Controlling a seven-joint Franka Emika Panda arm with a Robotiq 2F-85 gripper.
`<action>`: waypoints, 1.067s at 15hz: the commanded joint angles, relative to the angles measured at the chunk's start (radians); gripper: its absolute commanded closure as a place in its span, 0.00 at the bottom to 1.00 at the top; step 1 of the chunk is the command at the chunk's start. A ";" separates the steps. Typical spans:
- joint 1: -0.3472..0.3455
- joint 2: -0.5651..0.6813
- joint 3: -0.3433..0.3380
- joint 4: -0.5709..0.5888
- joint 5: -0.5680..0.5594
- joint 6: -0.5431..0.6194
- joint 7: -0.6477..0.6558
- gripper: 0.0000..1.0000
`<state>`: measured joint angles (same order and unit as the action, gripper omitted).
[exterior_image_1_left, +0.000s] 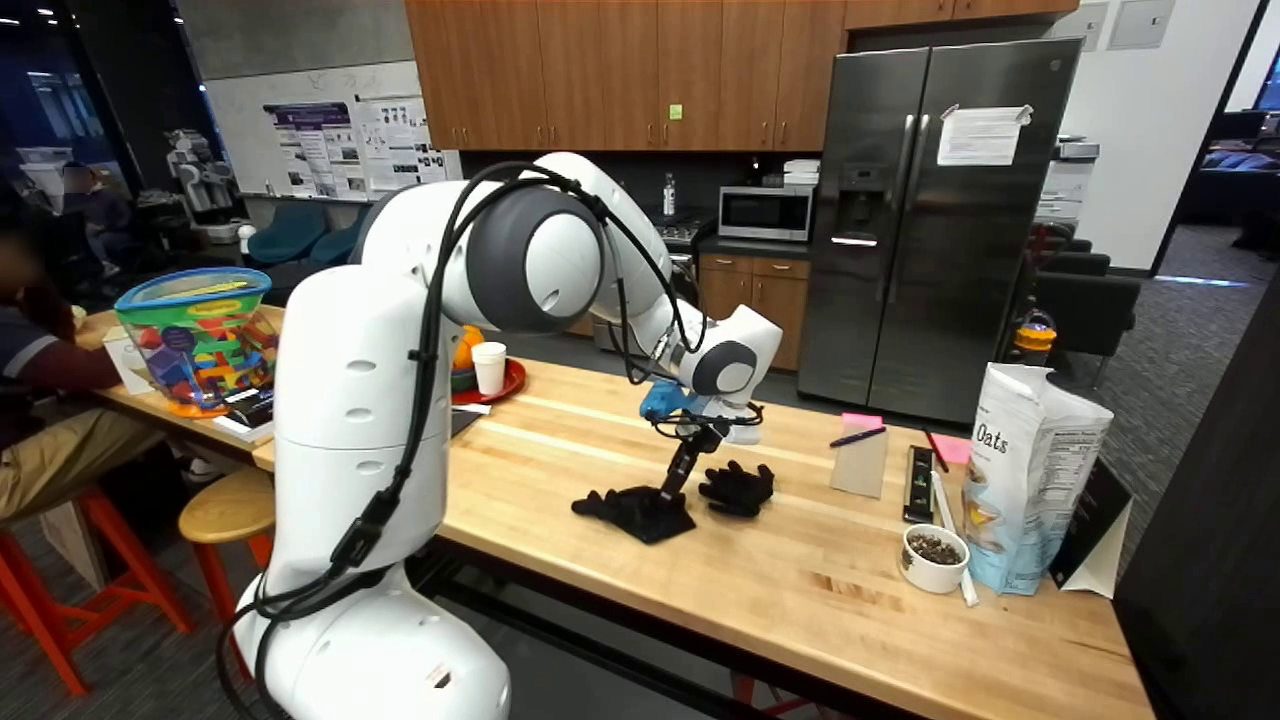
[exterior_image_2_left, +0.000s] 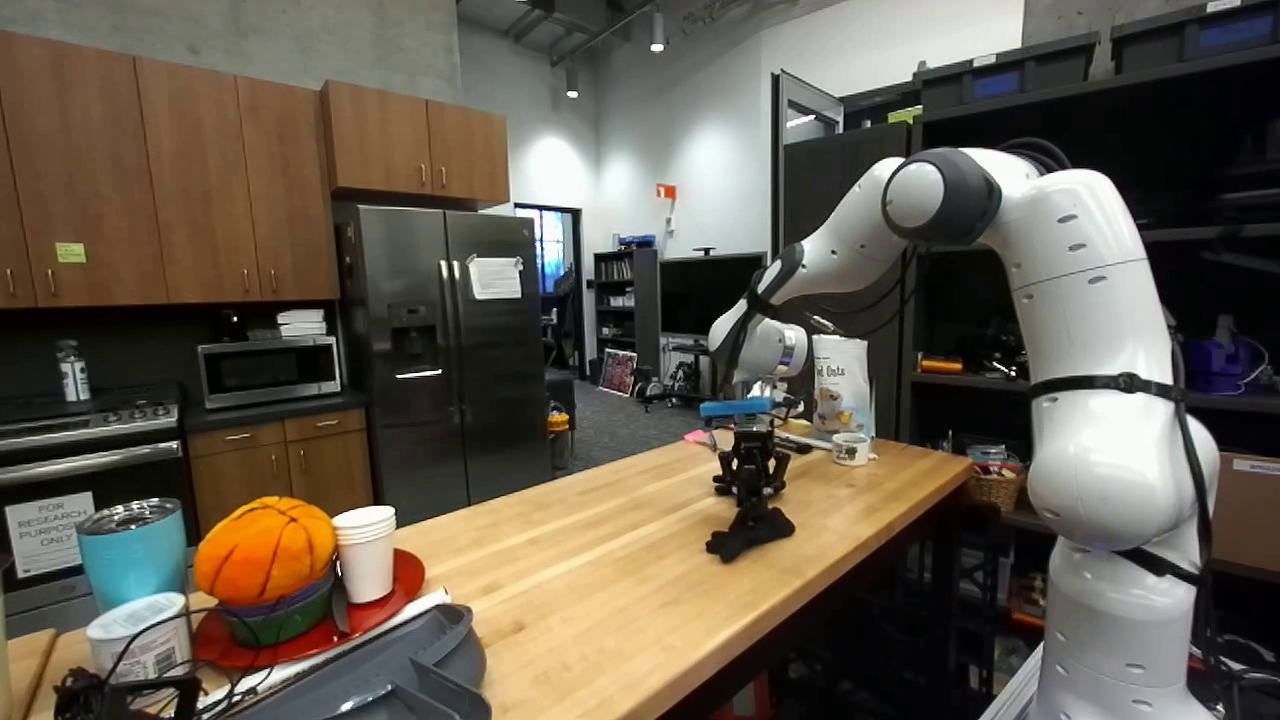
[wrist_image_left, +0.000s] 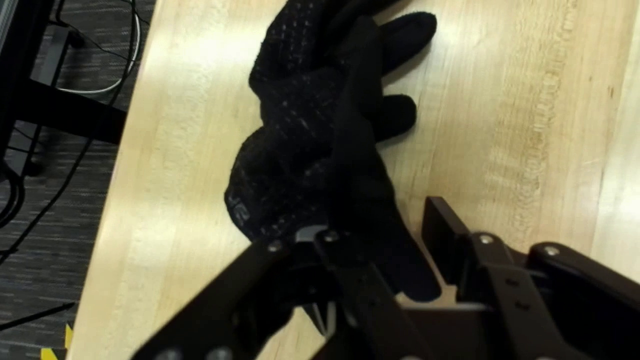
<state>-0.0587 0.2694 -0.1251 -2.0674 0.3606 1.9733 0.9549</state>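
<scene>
Lying on wooden table (exterior_image_1_left: 800, 590): black glove (exterior_image_1_left: 630, 512); fridge (exterior_image_1_left: 935, 240) beyond

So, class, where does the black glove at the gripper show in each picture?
In an exterior view: black glove below centre, left of another glove.
In an exterior view: black glove right of centre, lower half.
In the wrist view: black glove large, from the top edge through the middle.
Shared landmark: the gripper, in all three.

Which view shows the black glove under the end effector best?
The wrist view: the black glove appears close up, its dotted fabric visible, though the end effector hides part and the top edge crops it. Both exterior views show it smaller and dark, with little detail.
</scene>
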 joint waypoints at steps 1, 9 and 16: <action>0.008 -0.015 0.004 -0.008 -0.031 0.021 0.003 0.88; 0.026 -0.089 0.001 -0.041 -0.091 0.071 0.032 0.99; 0.038 -0.326 0.019 -0.117 -0.243 0.180 0.186 0.99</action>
<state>-0.0307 0.0829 -0.1213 -2.1087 0.2073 2.0954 1.0342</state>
